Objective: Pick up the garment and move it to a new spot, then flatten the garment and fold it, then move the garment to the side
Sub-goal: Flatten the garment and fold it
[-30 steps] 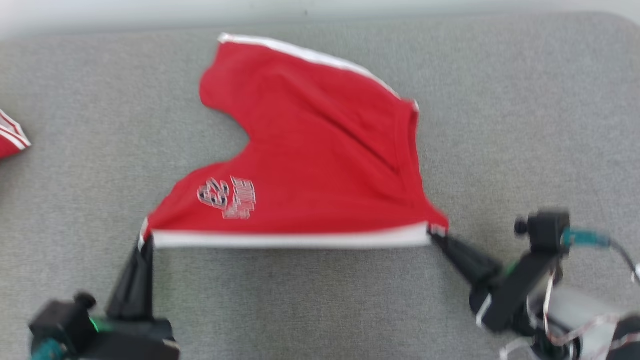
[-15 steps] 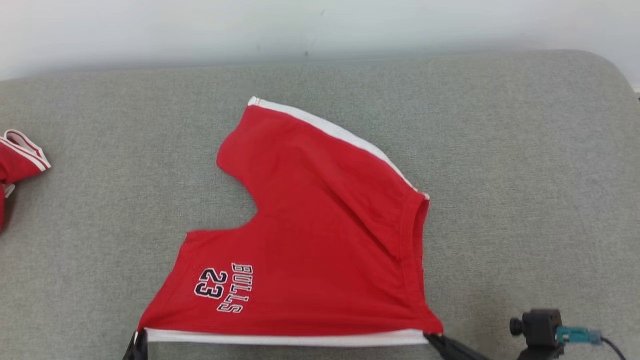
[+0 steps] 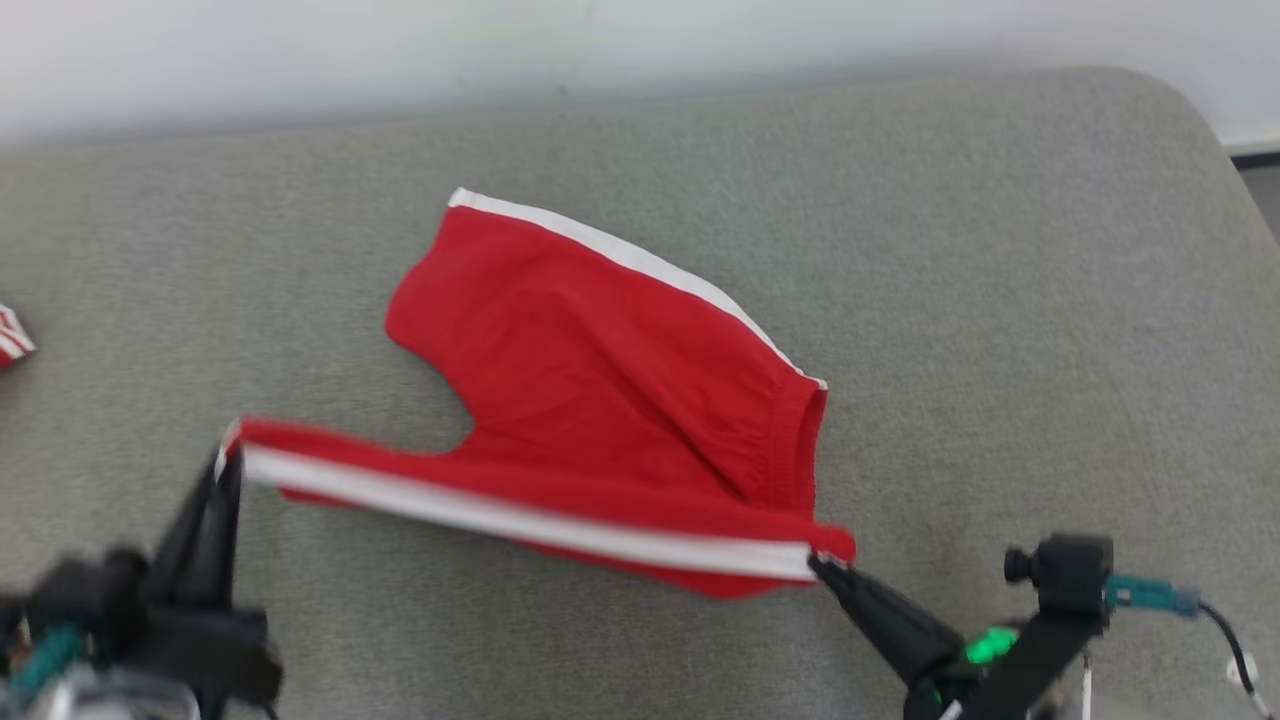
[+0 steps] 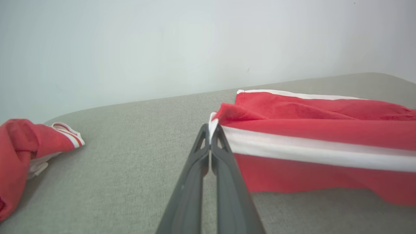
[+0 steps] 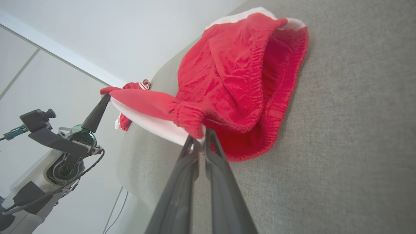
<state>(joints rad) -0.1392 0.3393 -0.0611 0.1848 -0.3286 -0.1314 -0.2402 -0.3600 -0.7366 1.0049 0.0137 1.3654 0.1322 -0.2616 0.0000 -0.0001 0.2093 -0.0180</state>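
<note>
- While the red shorts (image 3: 600, 380) lie near the middle of the grey cushion (image 3: 1000, 300), the two claws hold up their near edge.
- The left claw (image 3: 228, 458) is pinched tight. It has one end of the edge with the white stripe (image 3: 520, 520) between its tips.
- The right claw (image 3: 818, 566) is pinched tight too. It has the other end of that edge, right by the stretchy waistband (image 3: 800, 440).
- The white stripe runs in a straight, pulled line from one claw to the other.
- In the left wrist view the held edge is up off the cushion, and red cloth hangs down under the stripe.
- The rest of the shorts lies on the cushion, behind the held edge.
- One leg of the shorts points to the far left. It has a far stripe (image 3: 620, 265), white as well, along its back side.
- Another red cloth (image 3: 10, 345) with white stripes lies at the left edge of the cushion, well apart from the shorts.
- A white wall (image 3: 600, 40) stands behind the cushion.
</note>
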